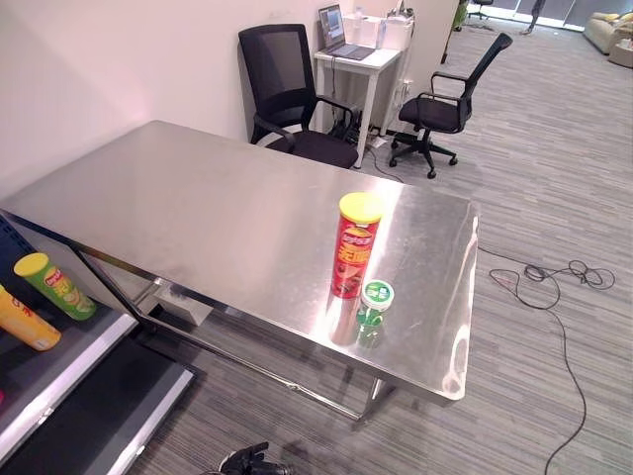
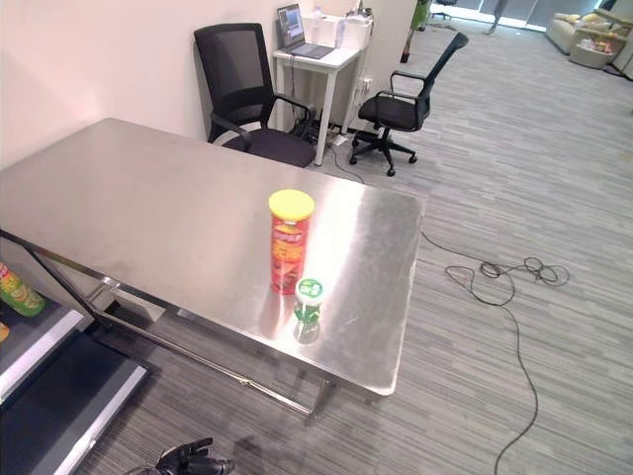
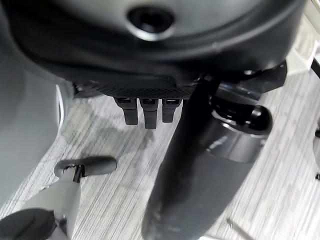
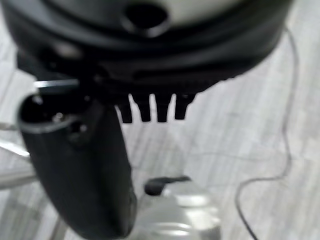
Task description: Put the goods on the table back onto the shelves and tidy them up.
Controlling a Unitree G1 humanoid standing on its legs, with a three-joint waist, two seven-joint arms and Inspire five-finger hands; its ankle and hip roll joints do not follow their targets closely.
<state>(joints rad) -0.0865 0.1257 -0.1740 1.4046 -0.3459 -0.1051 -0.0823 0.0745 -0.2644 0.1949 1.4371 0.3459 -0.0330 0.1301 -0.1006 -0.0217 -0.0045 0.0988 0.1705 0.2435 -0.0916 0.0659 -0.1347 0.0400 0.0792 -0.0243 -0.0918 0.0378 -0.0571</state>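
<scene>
A tall red chip can (image 1: 354,247) with a yellow lid stands upright near the front right part of the steel table (image 1: 198,213). Close to its base on the near side is a small clear jar (image 1: 374,309) with a green and white lid. At the lower left, a shelf board (image 1: 59,376) holds a green chip can (image 1: 56,286) standing upright and a yellow pack (image 1: 25,319). My left hand (image 3: 145,112) hangs over the grey floor with straight fingers, holding nothing. My right hand (image 4: 150,107) hangs the same way, empty, fingers straight.
Behind the table's far edge stands a black office chair (image 1: 292,94), beside a small white desk (image 1: 358,64) with a laptop. Another black chair (image 1: 445,104) stands on the carpet to the right. A loose cable (image 1: 554,277) lies on the floor right of the table.
</scene>
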